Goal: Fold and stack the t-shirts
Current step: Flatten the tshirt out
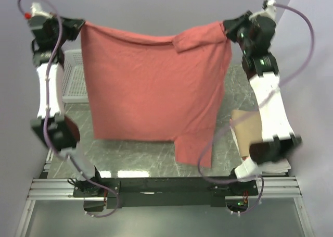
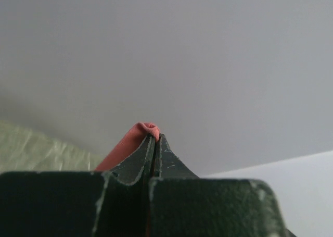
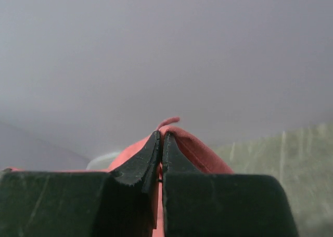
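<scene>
Clenched jaws of the left gripper (image 2: 154,138) and right gripper (image 3: 160,136) are holding the salmon-red shirt (image 1: 151,86) by its upper corners, spread unfolded above the table (image 1: 130,154), while a folded tan shirt (image 1: 250,125) is lying nearby.

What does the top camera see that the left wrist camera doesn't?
Only the top view: the whole red t-shirt hanging spread between the left gripper and the right gripper, plus the white basket, a tan shirt by the right arm, and the table. Only the left wrist view: a close look at a small bunch of cloth poking past the pinched fingertips. Both: the left gripper shut on the red t-shirt.
</scene>
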